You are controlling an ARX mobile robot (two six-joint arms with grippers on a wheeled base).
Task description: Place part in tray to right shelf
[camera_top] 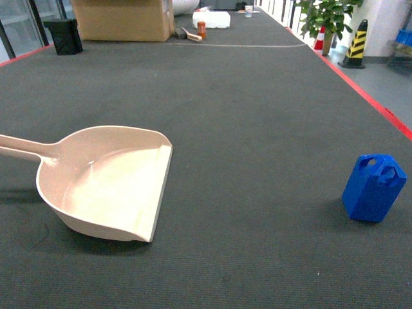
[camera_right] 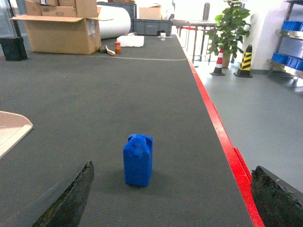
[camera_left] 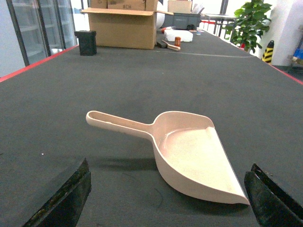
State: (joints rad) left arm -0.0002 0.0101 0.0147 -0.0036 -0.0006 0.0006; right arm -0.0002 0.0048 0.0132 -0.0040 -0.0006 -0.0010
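The tray (camera_top: 109,183), a beige dustpan-shaped scoop, lies on the dark table at the left with its handle pointing left and its flat lip facing right. It is empty. The part (camera_top: 373,188), a small blue jerrycan-like block, stands upright at the right, well apart from the tray. My left gripper (camera_left: 165,203) is open, just short of the tray (camera_left: 189,156). My right gripper (camera_right: 173,201) is open, with the part (camera_right: 138,161) a little ahead of it, left of centre. A steel rack with blue crates (camera_right: 289,45) stands far right; I cannot tell if it is the right shelf.
The table's red edge (camera_right: 215,123) runs close on the part's right, with grey floor beyond. A cardboard box (camera_top: 122,19), a black bin (camera_top: 64,35), a white block (camera_top: 211,19) and an orange bottle (camera_top: 201,28) stand at the far end. A plant (camera_top: 328,16) and striped cones (camera_top: 355,42) stand off the table.
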